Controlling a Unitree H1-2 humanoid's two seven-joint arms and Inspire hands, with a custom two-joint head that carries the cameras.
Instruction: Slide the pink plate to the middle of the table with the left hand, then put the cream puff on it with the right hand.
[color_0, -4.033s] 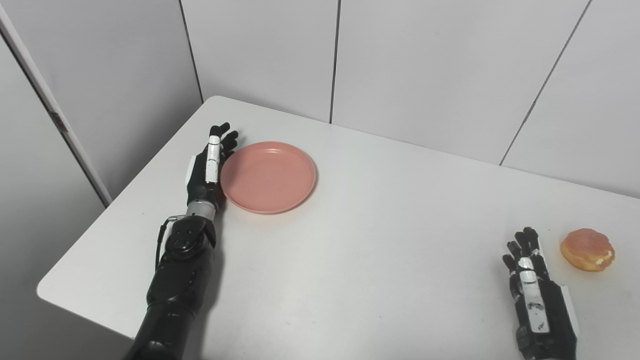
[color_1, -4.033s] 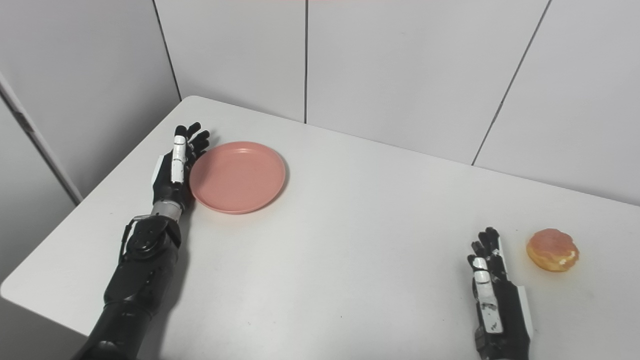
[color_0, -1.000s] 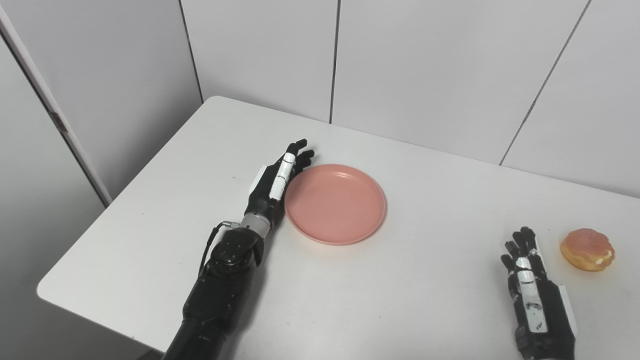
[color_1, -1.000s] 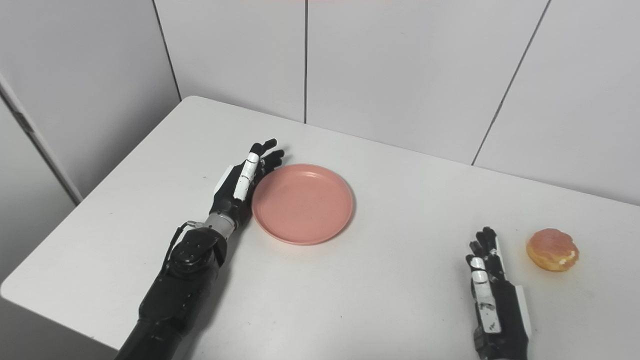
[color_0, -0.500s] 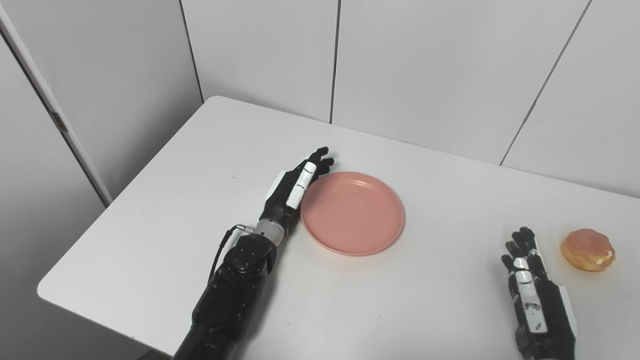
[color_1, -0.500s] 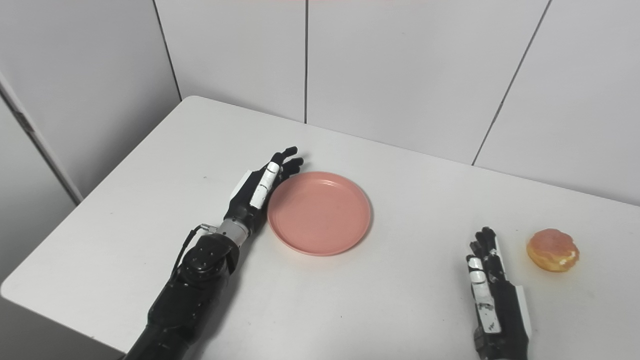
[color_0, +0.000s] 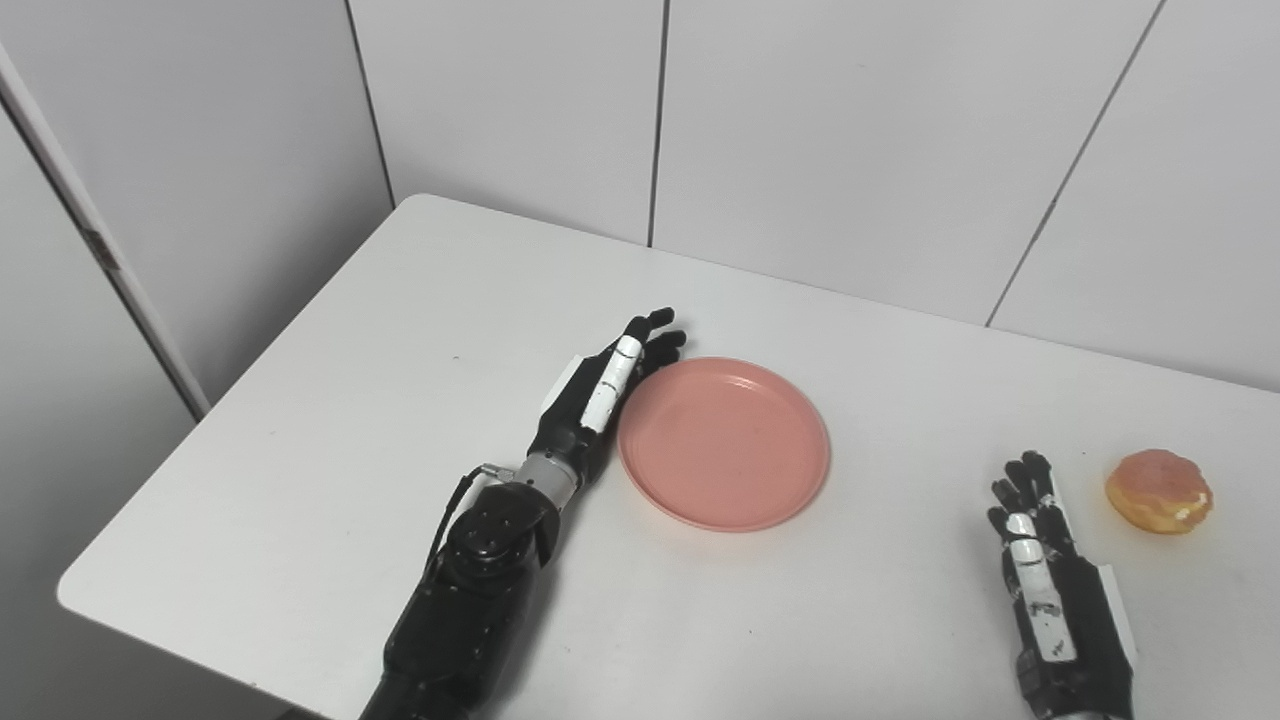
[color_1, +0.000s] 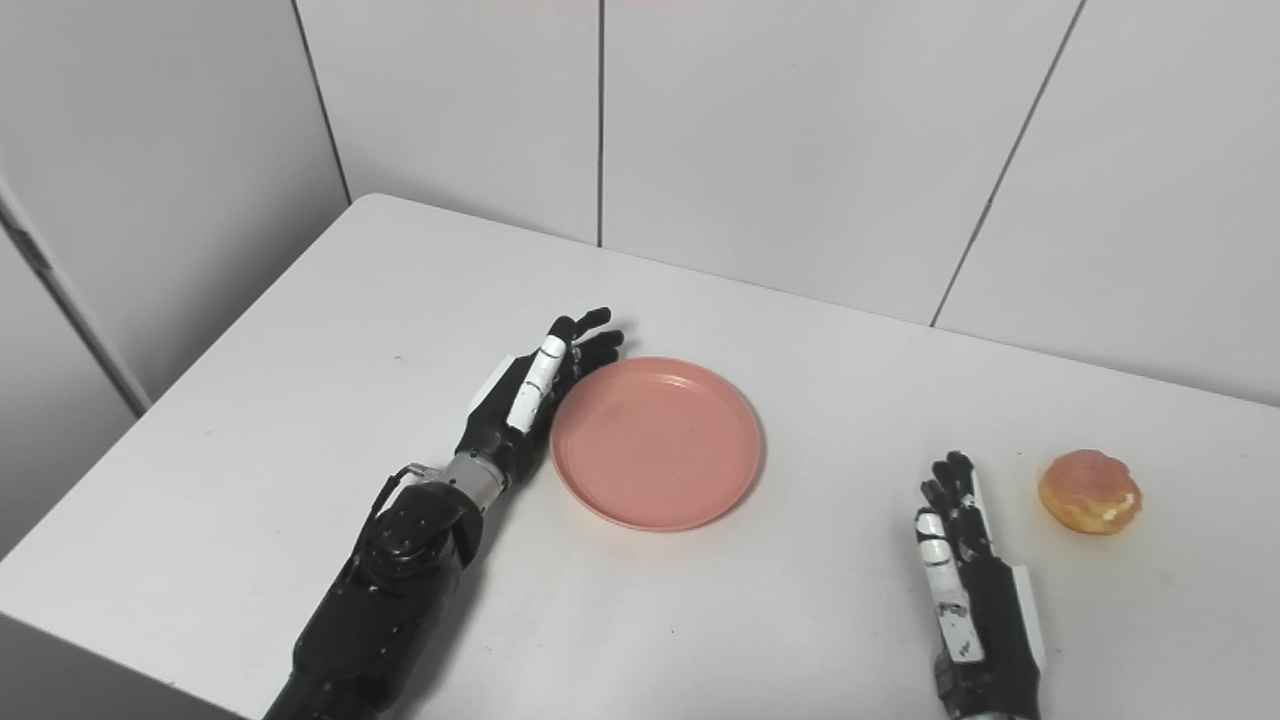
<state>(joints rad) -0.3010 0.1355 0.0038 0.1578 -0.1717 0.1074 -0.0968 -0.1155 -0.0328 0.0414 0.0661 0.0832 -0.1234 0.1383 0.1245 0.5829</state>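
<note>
The pink plate (color_0: 724, 444) is lying flat near the middle of the white table (color_0: 330, 400), its left rim touching the extended fingers (color_0: 648, 343) of the left hand (color_0: 600, 392), which is standing edge-on with fingers straight and apart, gripping nothing. Judged: the slide is nearing completion; pushing should be low, level and slow, so the rim is not riding up over the fingers. The cream puff (color_0: 1159, 491) is sitting just right of the right hand (color_0: 1045, 580), untouched; that hand is resting open, fingers spread, holding nothing.
</note>
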